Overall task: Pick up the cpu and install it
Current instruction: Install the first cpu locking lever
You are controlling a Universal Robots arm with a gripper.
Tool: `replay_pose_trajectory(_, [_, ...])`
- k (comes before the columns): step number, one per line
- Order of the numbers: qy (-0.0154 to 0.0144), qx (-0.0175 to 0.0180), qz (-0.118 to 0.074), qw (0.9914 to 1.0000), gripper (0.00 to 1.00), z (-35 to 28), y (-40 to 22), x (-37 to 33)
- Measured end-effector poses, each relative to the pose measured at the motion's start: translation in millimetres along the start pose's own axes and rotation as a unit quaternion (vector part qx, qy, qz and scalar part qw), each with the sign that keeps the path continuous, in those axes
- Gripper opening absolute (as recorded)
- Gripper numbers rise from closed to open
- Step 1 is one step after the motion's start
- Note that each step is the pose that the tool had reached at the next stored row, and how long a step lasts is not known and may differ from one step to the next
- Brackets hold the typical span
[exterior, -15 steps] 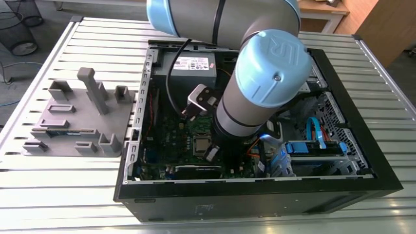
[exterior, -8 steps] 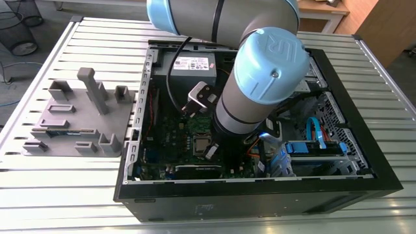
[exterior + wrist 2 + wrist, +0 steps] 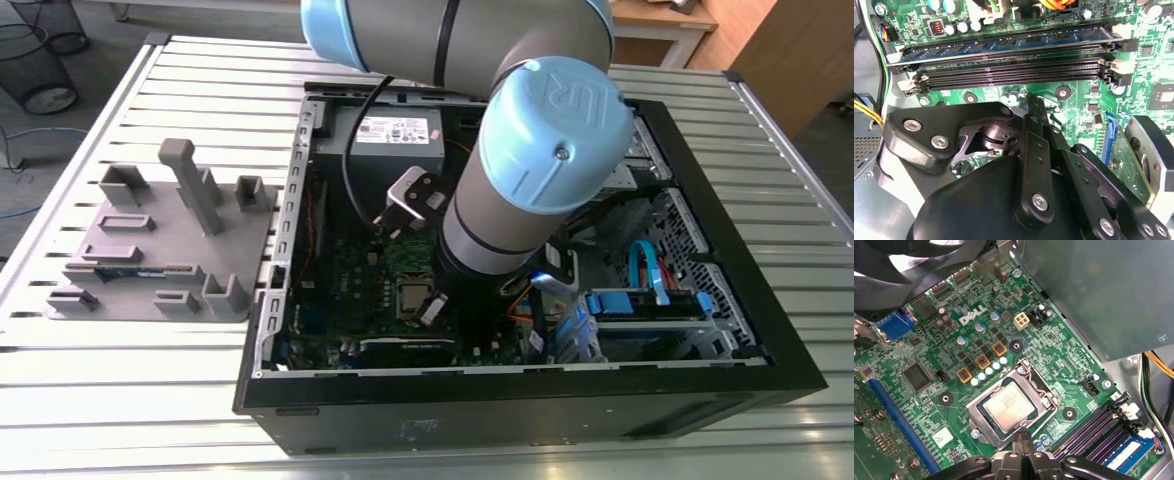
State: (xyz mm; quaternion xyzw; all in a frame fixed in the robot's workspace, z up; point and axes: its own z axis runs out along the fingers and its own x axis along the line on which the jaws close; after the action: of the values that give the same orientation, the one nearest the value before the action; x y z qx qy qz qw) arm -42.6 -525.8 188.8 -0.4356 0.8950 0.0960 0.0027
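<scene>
- The cpu (image 3: 1005,408) lies flat, silver top up, inside the silver-framed socket (image 3: 976,415) near the middle of the motherboard (image 3: 1064,370). It looks seated, so the placing part seems done.
- The socket sits between a row of small capacitors (image 3: 985,374) and the memory slots (image 3: 1094,427), which run towards the board's edge.
- In the first wrist view the gripper (image 3: 1023,439) is closed, its fingertips pressed together with nothing visible between them. They are just beside the socket frame's edge — the cpu itself is free of them.
- The arm (image 3: 514,210) reaches steeply down into the open computer case (image 3: 747,300) to get at the board.
- The grey tray (image 3: 147,240) stands close beside the case on the slatted table (image 3: 134,400), at the exterior view's left.
</scene>
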Motion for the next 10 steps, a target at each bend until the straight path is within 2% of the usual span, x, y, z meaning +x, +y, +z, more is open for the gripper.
replay_pose_trajectory(10, [-0.0026, 0.004, 0.001, 0.99999, 0.11, 3.1, 2.6, 2.0])
